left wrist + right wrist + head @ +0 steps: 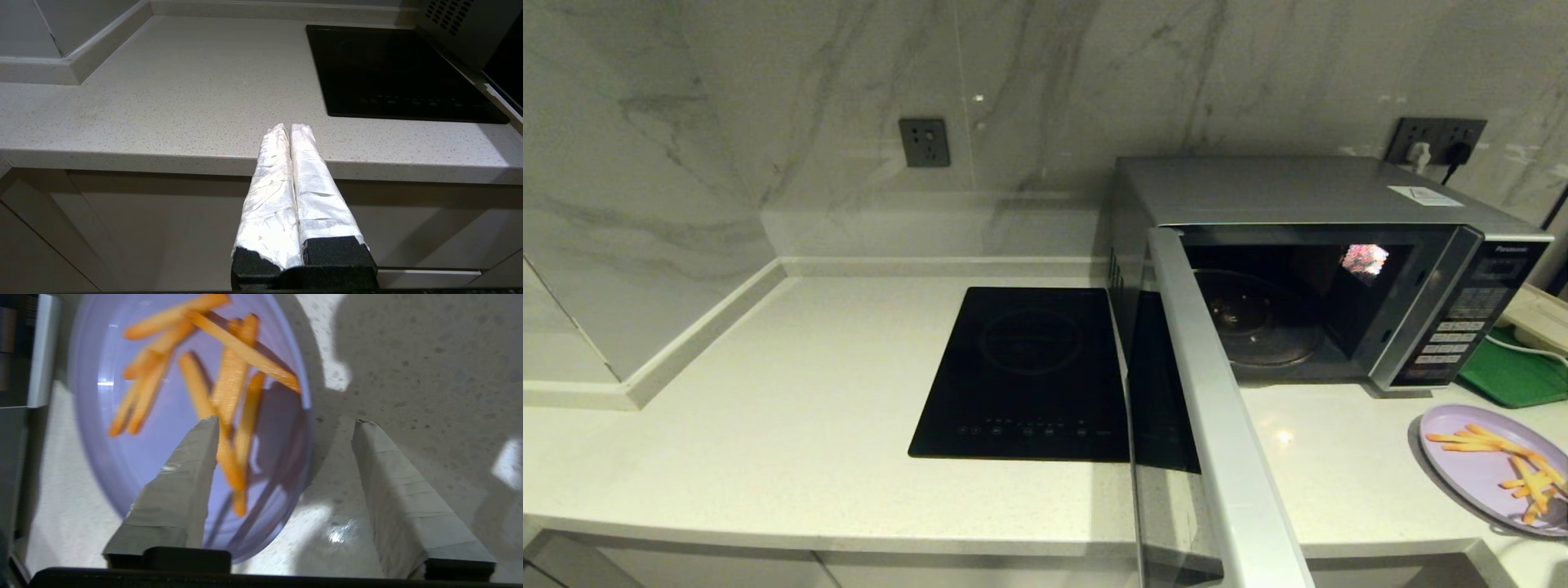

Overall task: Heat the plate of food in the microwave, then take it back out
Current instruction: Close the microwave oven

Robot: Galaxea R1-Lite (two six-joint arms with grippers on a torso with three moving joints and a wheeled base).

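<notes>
Fries (233,375) were spread over the lilac plate (1474,474), which was set on the counter (809,392) near its front edge, to the right of the microwave (1307,196) and well apart from its cavity. The right gripper (286,422) was held over the plate's rim with its fingers (179,486) spread apart, one above the plate and the other above the bare counter beside it; nothing was gripped. The microwave door (1217,408) was swung wide open, and a glass turntable (1258,322) was seen inside. A green tray (1515,377) was placed just behind the plate. A black cooktop (1025,371) was set into the counter left of the microwave. The left gripper (289,128) was parked at the counter's front edge, its fingers pressed together on nothing.
</notes>
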